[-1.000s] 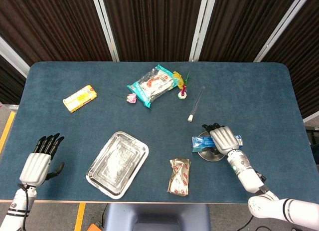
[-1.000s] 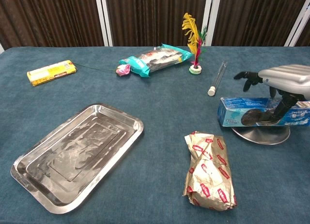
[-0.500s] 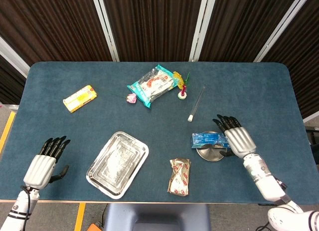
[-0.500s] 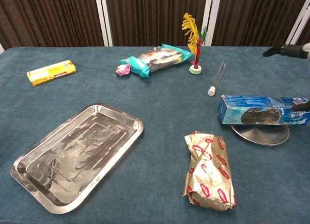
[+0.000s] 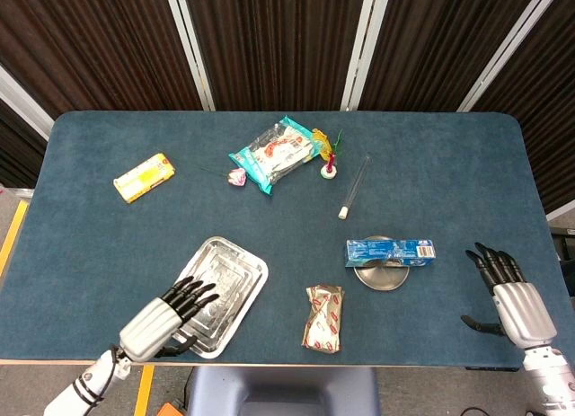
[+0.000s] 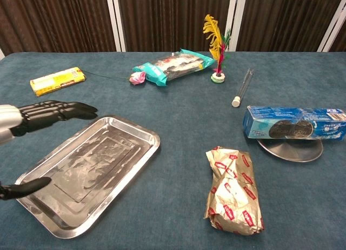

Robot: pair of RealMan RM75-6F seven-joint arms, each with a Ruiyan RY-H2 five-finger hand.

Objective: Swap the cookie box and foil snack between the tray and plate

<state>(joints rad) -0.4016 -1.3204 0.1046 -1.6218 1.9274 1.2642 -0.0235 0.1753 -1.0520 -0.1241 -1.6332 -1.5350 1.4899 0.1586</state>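
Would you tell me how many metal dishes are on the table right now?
2: the tray at the front left, partly under the left hand, and the plate on the right, beneath the cookie box. None seems hidden.

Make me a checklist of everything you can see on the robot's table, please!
Surface: blue table, cloth-like top.
Job's things: cookie box lies on the plate; foil snack lies on the table; tray holds nothing.
Clutter: yellow box, snack bag, pink flower, feather shuttlecock, clear tube.
Hands: left hand open over the tray's near corner; right hand open near the right edge, touching nothing.
Cables: one at the left wrist, one on the floor by the chair.
Surroundings: dark curtains with white strips.
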